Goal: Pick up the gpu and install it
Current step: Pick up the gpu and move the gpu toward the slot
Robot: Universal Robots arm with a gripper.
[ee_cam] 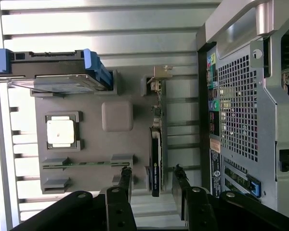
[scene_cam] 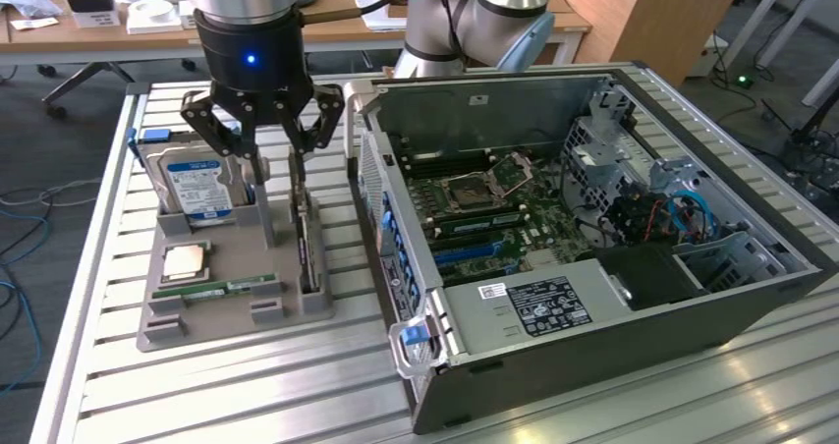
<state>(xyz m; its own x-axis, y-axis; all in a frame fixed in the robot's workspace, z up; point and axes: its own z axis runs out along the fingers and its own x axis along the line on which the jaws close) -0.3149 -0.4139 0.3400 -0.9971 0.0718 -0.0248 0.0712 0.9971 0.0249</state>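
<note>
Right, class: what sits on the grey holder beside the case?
A hard drive standing upright, a processor lying flat, a memory stick, and the gpu on edge under the pincer. The drive's and gpu's lower edges are hidden in slots.

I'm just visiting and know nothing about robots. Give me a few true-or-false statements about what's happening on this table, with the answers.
1. The gpu stands on edge in a slot of the grey holder. True.
2. The gripper is shut on the gpu. False: it is open, with one finger on each side of the card.
3. The computer case lies with its side open, and the motherboard is showing. True.
4. The hard drive sits inside the case. False: it stands in the grey holder, outside the case.
</note>
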